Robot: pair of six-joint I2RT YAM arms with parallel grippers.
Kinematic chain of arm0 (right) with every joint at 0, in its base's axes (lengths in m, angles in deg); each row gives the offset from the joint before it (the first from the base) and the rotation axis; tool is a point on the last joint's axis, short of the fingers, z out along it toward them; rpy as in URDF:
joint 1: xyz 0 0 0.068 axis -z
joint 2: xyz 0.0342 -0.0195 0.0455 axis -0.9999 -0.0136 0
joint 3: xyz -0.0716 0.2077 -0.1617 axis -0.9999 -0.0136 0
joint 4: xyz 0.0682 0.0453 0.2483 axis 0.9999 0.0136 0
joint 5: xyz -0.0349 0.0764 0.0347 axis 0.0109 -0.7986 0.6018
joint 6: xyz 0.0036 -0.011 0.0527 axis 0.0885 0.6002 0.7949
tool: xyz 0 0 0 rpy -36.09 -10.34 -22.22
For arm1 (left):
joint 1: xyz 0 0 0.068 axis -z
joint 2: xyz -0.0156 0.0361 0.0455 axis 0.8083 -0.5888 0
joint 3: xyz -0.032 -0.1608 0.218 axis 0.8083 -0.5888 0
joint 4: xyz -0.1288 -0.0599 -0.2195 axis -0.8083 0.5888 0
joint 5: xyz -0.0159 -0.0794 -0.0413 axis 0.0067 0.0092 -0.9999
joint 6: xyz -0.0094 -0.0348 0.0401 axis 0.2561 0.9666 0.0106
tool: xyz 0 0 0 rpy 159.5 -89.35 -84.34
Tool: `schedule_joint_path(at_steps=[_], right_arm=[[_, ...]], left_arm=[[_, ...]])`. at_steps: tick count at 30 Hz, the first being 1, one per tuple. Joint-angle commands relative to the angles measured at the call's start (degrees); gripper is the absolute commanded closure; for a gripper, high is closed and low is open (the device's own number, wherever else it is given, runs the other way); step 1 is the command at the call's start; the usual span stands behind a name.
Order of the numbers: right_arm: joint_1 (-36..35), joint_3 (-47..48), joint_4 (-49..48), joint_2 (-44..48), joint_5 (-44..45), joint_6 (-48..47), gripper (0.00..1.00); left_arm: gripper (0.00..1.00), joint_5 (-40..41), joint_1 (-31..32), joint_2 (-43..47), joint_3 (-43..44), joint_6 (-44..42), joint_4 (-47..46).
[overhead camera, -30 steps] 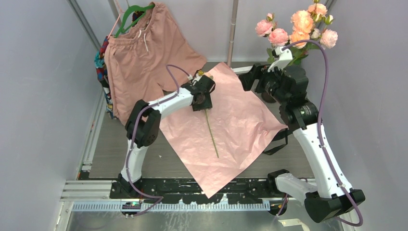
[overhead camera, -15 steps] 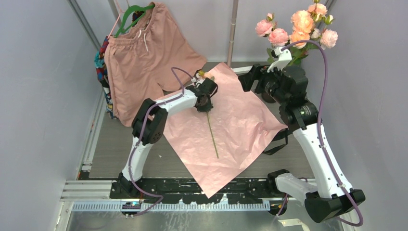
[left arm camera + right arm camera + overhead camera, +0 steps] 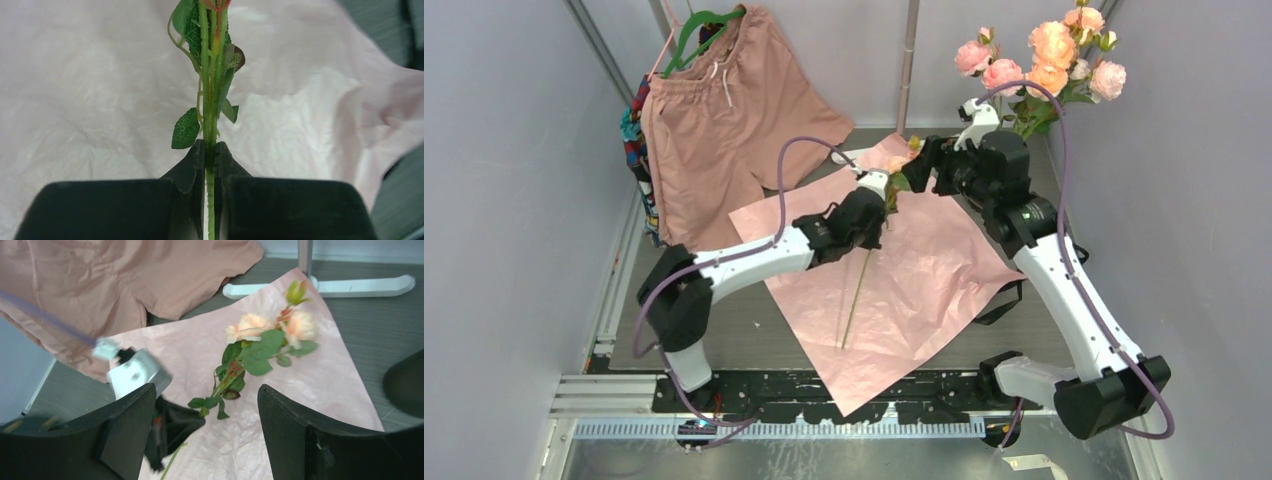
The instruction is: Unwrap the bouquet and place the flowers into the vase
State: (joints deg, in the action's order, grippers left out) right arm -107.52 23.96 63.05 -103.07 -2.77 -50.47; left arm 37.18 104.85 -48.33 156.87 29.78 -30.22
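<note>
Flowers (image 3: pixel 260 342) pinched in left gripper (image 3: pixel 210 150), over paper (image 3: pixel 100 100); right gripper (image 3: pixel 205 395) — agape

Pale lilac-grey walls (image 3: pixel 504 200), grey wood-grain table (image 3: pixel 744 325), upright metal pole (image 3: pixel 911 60) at the back, soft even light

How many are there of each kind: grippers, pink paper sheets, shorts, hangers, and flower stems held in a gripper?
Grippers: 2, left gripper, right gripper
Pink paper sheet: 1
Shorts: 1
Green hanger: 1
Held flower stem: 1
Total: 6
</note>
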Motion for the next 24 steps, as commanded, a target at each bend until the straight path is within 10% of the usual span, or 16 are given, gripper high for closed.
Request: schedule_joint_path(at_steps=[1,9,24], right_arm=[[-2.6,1.3,-0.1,-3.3,2.7,1.4,0.21],[-5.7,1.6,-1.0,-5.4,7.4,5.7,0.13],[-8.9,-1.8,-3.9,-6.7,7.3,7.8,0.23]], left_arm=[[1.00,8.9,5.4,8.0,-4.2,-11.2,-13.7],[1.00,22.6,9.6,12.7,-10.0,-17.5,-22.7],[1.00,21.9,11.6,11.6,-3.9,-19.6,-22.1]])
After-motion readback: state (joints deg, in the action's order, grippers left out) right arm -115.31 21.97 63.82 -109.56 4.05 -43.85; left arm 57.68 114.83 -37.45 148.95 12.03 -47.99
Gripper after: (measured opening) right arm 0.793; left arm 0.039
